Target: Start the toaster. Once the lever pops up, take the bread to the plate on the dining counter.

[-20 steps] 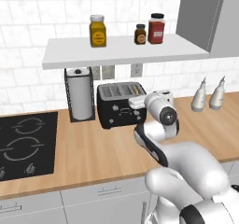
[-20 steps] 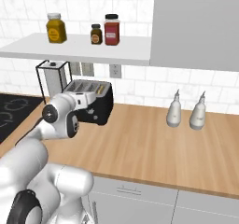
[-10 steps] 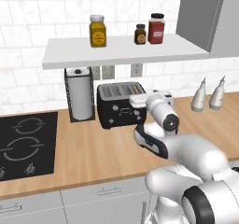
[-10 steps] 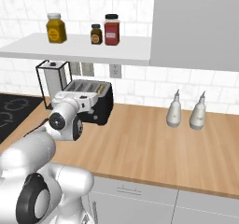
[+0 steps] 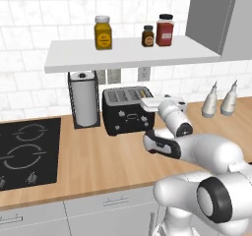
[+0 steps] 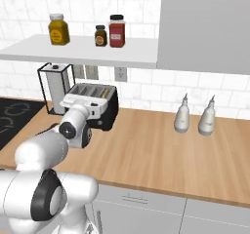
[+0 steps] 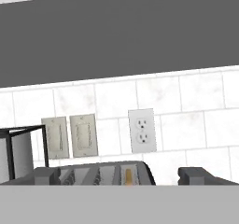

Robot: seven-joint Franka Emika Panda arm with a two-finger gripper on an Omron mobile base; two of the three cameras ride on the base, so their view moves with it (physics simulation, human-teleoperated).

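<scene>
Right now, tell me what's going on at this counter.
A white robot arm has brought its gripper up to the right end of the black toaster, which stands beside the paper towel holder on the wooden worktop. The jaws are open and hold nothing. A slice of bread sits in one of the toaster's slots. The toaster does not look started yet, and the bread has not been taken out.

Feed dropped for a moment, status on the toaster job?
Pincer open, empty, level with the toaster top. Bread sits in a right-hand slot. Paper towel holder beside the toaster, not blocking.
</scene>
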